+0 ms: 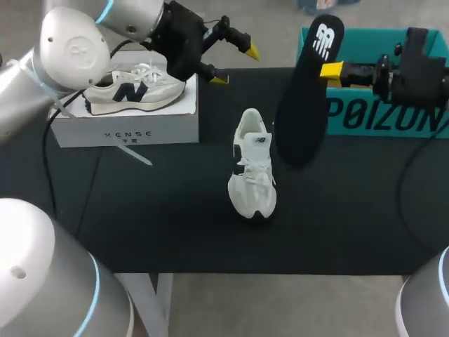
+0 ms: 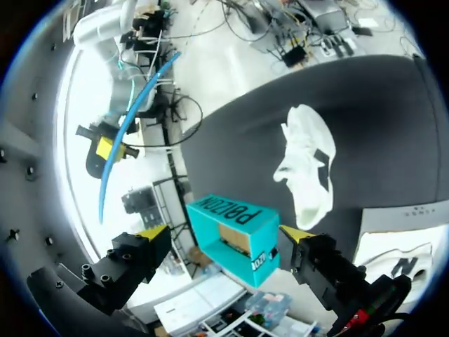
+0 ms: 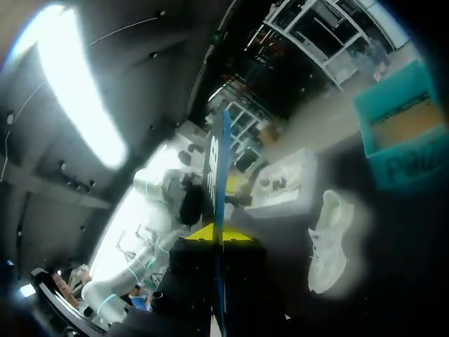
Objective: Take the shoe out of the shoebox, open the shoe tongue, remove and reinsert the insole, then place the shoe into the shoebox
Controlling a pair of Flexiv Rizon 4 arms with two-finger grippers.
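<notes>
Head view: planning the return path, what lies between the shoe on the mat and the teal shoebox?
The black insole, held by the right gripper, hangs between them; the head view shows it.

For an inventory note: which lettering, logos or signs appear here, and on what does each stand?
Large dark capitals: front wall of the teal shoebox.
Small grey capitals: front of the white box.
White logo: black insole.
Dark side logo: shoe on the white box.
Tongue label, too small to read: shoe on the table.

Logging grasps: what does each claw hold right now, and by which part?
The right claw pinches the black insole near its logo end; the left claw is open and empty.
</notes>
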